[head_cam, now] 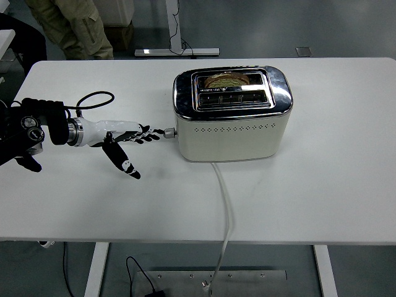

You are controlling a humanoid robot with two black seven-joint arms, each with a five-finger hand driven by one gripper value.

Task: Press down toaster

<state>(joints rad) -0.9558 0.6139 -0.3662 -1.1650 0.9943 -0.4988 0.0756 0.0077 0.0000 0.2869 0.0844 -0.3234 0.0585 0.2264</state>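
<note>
White table (334, 154): left hand (120, 139) (fingers spread) beside toaster (232, 114) lever (168, 132).

Left hand (124, 139) reaching in from left edge, fingers extended, thumb angled downward.

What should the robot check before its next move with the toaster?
1. Bread sunk in the slot: ok. The bread sits low in the toaster, only its top showing.
2. Lever reached: ok. The left hand stretches its fingers to the lever knob on the toaster's left end.
3. Lever latched down: cannot tell from this view.
4. Hand free to pull away: ok. The fingers are spread and hold nothing.
5. Cord clear: ok. The white cord runs from the toaster's front over the table edge, away from the hand.
6. Person nearby: ok. The person stands beyond the table's far edge.
</note>
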